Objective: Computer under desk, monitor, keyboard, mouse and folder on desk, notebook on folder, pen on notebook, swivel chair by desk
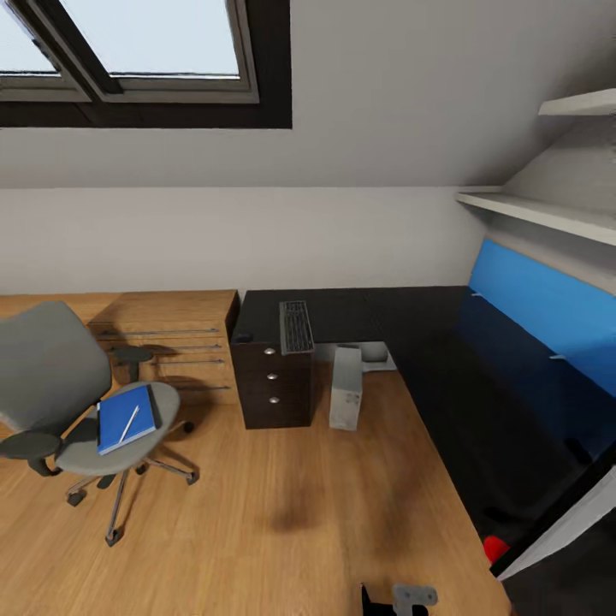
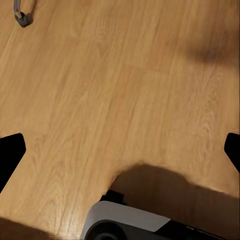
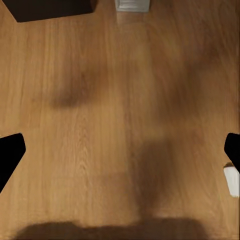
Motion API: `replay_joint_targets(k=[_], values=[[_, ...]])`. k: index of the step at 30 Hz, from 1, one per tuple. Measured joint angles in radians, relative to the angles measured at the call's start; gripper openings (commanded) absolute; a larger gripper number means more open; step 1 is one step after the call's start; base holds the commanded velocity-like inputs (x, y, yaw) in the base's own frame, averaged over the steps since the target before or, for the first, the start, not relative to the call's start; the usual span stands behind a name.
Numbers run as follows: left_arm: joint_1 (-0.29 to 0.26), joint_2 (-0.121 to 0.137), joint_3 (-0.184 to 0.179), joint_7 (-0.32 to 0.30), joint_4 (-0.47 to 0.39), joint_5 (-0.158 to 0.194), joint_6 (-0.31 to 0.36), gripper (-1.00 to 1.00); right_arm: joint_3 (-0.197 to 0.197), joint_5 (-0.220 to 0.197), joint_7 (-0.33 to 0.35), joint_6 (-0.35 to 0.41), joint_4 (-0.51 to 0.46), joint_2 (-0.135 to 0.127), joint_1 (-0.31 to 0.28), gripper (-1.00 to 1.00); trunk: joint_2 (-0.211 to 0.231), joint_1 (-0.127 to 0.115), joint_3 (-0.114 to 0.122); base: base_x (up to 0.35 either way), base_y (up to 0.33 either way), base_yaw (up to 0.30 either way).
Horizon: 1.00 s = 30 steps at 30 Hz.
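1. The swivel chair (image 1: 64,389) stands on the wooden floor (image 1: 282,513), in front of a light wooden dresser (image 1: 184,342) and well apart from the desk (image 1: 359,316).
2. The blue folder (image 1: 124,419) lies flat on the chair's seat, and the white pen (image 1: 129,423) rests slantwise on top of it. A notebook cannot be told apart from the folder.
3. The desk is L-shaped with a black top; its dark drawer unit (image 1: 274,385) with round silver knobs sits under the end nearest the dresser.
4. The keyboard (image 1: 296,326) lies on the desk top above the drawers, its near end reaching the front edge of the top.
5. The computer (image 1: 346,387) stands upright on the floor just beside the drawer unit, at the front edge of the desk rather than fully beneath it.
6. Along the desk's long wing, a bright blue panel (image 1: 547,334) lines the wall under white shelves (image 1: 547,214).
7. In the left wrist view, the left gripper (image 2: 120,150) hangs over bare floor with its dark fingertips (image 2: 10,150) spread wide apart and nothing between them; a chair castor (image 2: 22,19) shows at one corner.
8. In the right wrist view, the right gripper (image 3: 120,150) also hangs over floor, its fingertips (image 3: 10,152) wide apart and holding nothing; the bases of the drawer unit (image 3: 50,9) and computer (image 3: 132,5) show at the far edge.
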Motion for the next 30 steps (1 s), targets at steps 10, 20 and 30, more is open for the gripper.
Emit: replay_joint_targets(k=[10, 20, 30], values=[[0.0, -0.019, -0.005, 0.002, 0.021, -0.027, 0.001, 1.0, 0.0, 0.0, 0.0, 0.0, 0.0, 0.0, 0.0, 1.0, 0.0, 0.0, 0.0, -0.283, -0.24, 0.0], [0.0, -0.022, -0.006, 0.003, 0.028, -0.055, 0.001, 1.0, 0.0, 0.0, 0.0, 0.0, 0.0, 0.001, 0.0, 1.0, 0.0, 0.0, 0.0, -0.263, -0.258, 0.0], [0.0, -0.022, -0.006, 0.003, 0.028, -0.057, 0.0, 1.0, 0.0, 0.0, 0.0, 0.0, 0.0, 0.0, 0.0, 1.0, 0.0, 0.0, 0.0, -0.262, -0.259, 0.0]])
